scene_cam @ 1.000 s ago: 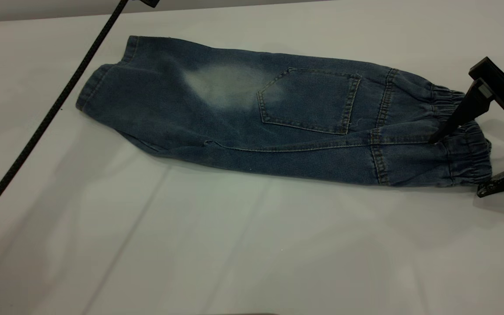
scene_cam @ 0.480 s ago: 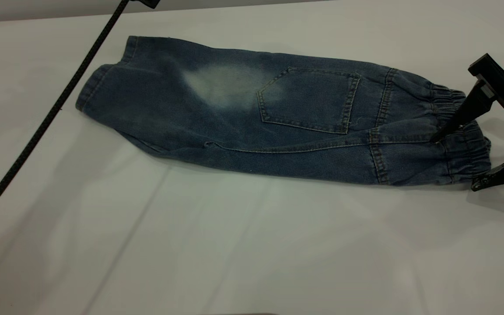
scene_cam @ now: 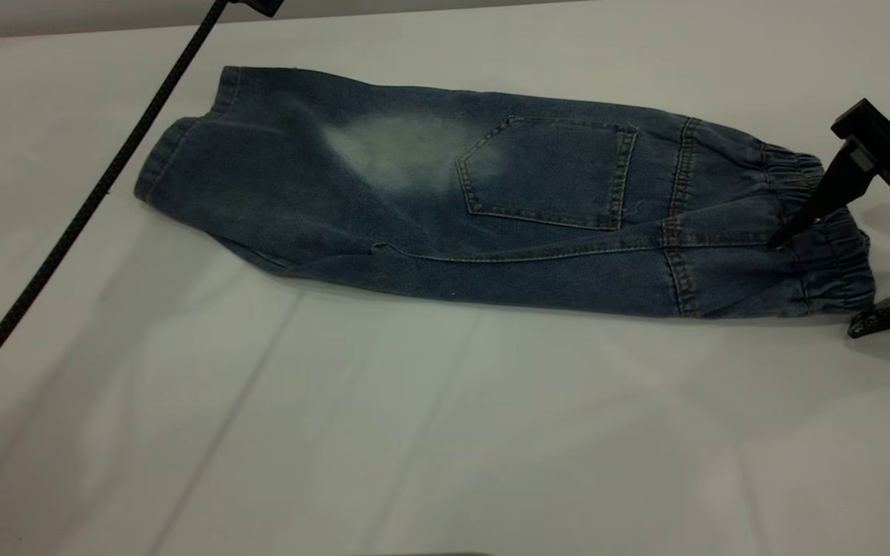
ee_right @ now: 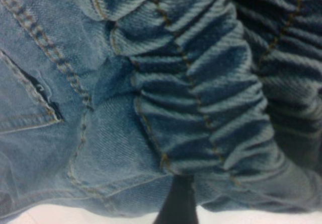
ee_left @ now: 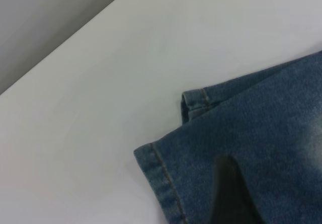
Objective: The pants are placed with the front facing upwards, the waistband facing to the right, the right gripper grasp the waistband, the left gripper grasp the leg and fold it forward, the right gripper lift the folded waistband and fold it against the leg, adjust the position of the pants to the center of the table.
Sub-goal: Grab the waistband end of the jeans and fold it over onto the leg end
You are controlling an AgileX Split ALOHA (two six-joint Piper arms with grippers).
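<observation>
One pair of pants [scene_cam: 445,208], flat on the table [scene_cam: 414,432], stretched long from side to side. One leg partly over the other. Pocket [scene_cam: 545,174] side up, with a pale patch [scene_cam: 399,150] just beside the pocket, toward the leg end. Waistband [scene_cam: 823,232] at the right end of the pants, all bunched and wrinkly. Leg hems [scene_cam: 182,147] at the left end.

Right gripper [scene_cam: 816,287] at the waistband end of the pants. Fingers spread wide, nothing pinched. One fingertip [scene_cam: 781,241] down on the denim, touching the pants just inside the waistband. Other fingertip [scene_cam: 866,328] low by the table, just past the near corner of the waistband. Waistband between the two. Close up from the right wrist: wrinkly band filling most of the view, one dark finger at its edge.

Left gripper [ee_left: 231,194] above the leg end of the pants, seen only as a dark blur over a hem. Open or shut: cannot tell. Black cable [scene_cam: 90,201] slanting across the table, left of the leg hems, apart from the pants.
</observation>
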